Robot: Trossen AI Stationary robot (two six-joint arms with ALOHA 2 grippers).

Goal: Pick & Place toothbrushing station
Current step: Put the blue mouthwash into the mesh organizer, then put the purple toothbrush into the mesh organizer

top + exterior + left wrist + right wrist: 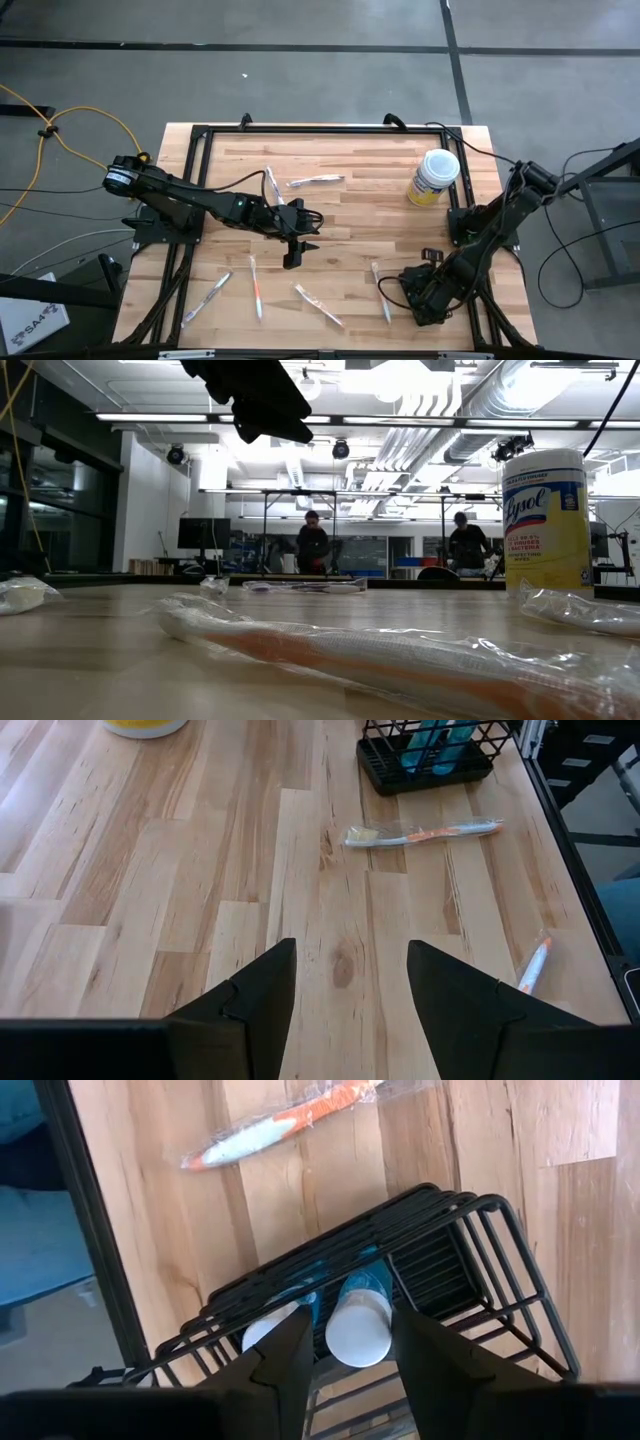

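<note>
The toothbrushing station, a small black wire basket, stands on the table near its front right, with blue tubes with white caps inside. It also shows in the high view and in the left wrist view. My right gripper is right over the basket, open, pointing down, one finger on each side of a white-capped tube. My left gripper hovers open and empty above the table's middle and shows at the top of the low view. My right gripper comes at the basket from above, its fingers standing at the basket's rim wires on either side of a white cap. I cannot tell whether they touch the wires or the tube. The basket rests on the table.
Several wrapped toothbrushes lie about: one by the basket, one beyond it, others along the front and at the back. A yellow canister with a white lid stands at the back right. A black frame edges the table.
</note>
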